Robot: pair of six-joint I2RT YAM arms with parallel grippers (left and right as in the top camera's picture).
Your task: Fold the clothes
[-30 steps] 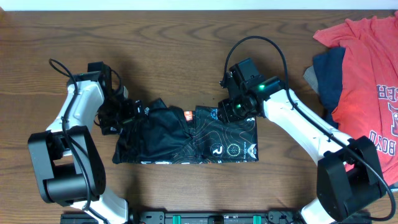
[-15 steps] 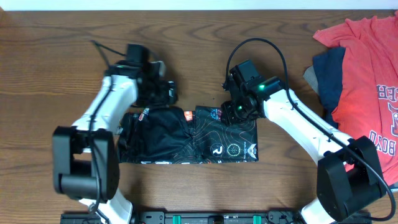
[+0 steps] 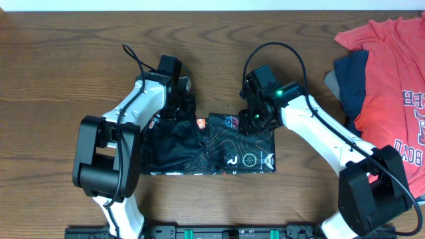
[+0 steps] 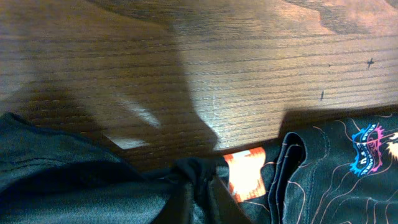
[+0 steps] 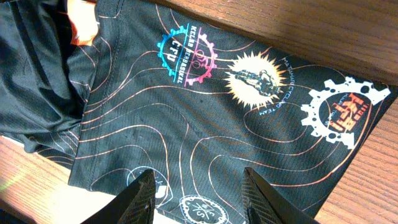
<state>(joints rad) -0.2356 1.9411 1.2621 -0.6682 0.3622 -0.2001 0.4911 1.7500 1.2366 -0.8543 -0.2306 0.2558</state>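
Observation:
The clothes, a black jersey with fine orange contour lines and small logos, lie as a folded band across the table's middle. My left gripper is at the jersey's back edge, left of the middle. In the left wrist view it is shut on a bunched pinch of black fabric beside an orange label. My right gripper hangs over the jersey's right half near the back edge. Its fingers stand open above the printed cloth, holding nothing.
A red T-shirt with white lettering lies at the right edge on top of a navy garment. Bare wooden tabletop surrounds the jersey. The arms' bases stand at the near edge.
My left arm swung from the jersey's left end to its back edge near the middle, and its gripper shut on the fabric. The right gripper narrowed slightly and stayed put.

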